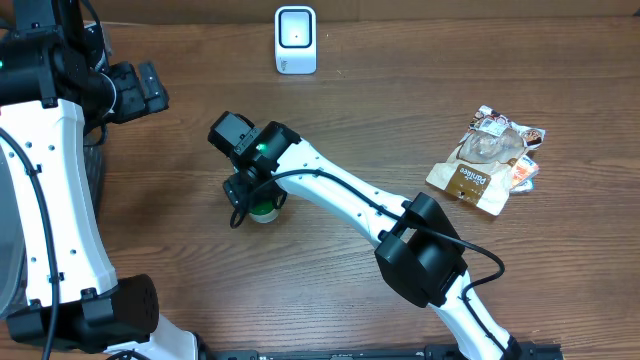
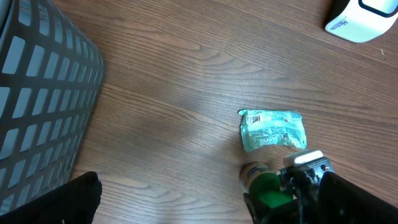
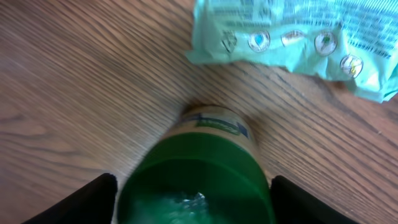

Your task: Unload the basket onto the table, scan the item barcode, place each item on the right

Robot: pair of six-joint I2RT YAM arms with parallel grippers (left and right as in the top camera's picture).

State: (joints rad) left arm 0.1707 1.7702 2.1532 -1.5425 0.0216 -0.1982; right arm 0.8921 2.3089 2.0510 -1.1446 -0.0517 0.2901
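- Our right end effector (image 1: 256, 203) is down over the green-lidded jar (image 3: 196, 180), which stands on the bench (image 1: 300, 290) a little toward 9 o'clock from its middle in the overhead view.
- From the right wrist we see the fingers (image 3: 93, 202) flanking the lid at 9 and 3 o'clock, right up against its rim. We cannot tell whether they are gripping it.
- A green packet (image 2: 273, 129) lies flat at about 1 o'clock from the jar, near but apart.
- The left end effector (image 1: 158, 88) hangs at 10 o'clock, jaws wide, nothing between them.
- The white scanner (image 1: 295, 40) sits at 12 o'clock, well apart from the jar.
- We spot the snack packets (image 1: 485, 160) out at 3 o'clock.
- The dark mesh basket (image 2: 43, 93) stands at the 9 o'clock edge.
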